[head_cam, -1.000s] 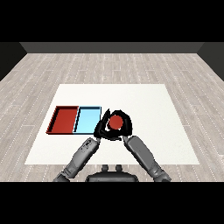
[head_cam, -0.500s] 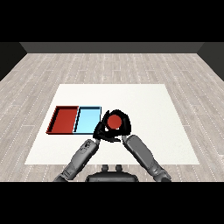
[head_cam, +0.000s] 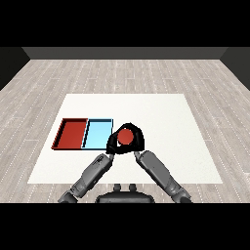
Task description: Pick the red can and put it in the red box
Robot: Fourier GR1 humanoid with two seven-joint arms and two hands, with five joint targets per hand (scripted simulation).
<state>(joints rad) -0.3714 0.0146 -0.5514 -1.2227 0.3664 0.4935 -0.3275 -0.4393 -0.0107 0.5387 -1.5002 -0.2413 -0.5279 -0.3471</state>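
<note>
No text, label, brand, number or sign can be read anywhere. The red can [head_cam: 126, 136] is seen from above as a plain red top, with no lettering shown. The red tray [head_cam: 72, 133] and the light blue tray [head_cam: 96, 135] are unmarked, and nothing is printed on the white tabletop [head_cam: 161, 117].

Can [head_cam: 126, 136] right of two trays [head_cam: 86, 147]

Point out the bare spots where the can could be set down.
Both the red tray and light blue tray lie bare. The table is open right of the right hand and behind the trays. Crowded: both hands around the red can.
</note>
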